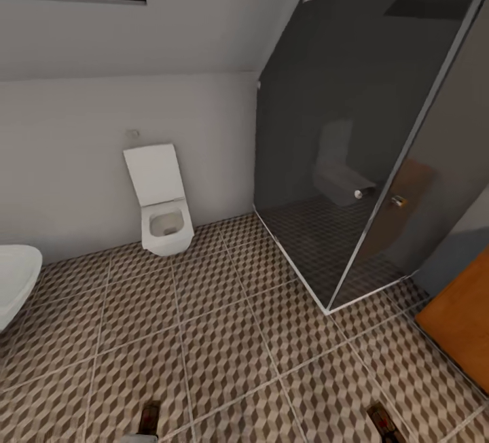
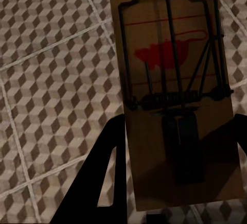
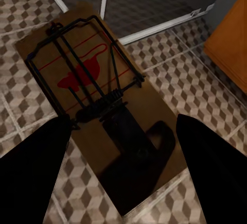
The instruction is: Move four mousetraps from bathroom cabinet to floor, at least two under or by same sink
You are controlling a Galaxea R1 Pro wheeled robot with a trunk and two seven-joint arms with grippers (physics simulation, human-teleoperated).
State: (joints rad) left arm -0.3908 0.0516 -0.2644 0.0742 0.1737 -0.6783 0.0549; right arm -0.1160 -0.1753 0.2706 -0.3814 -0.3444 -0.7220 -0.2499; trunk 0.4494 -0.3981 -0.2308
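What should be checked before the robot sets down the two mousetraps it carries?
1. Left gripper shut on a mousetrap: ok.
2. Right gripper shut on a second mousetrap: ok.
3. Tiled bathroom floor under both traps: ok.
4. Bathroom sink within reach: cannot tell; head view shows a toilet, glass shower enclosure and a white basin edge.
5. Other two mousetraps placed: cannot tell.

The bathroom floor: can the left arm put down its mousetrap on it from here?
Probably yes. The left gripper holds a mousetrap over the bathroom floor, and the tiles beneath look bare. The height above them cannot be judged.
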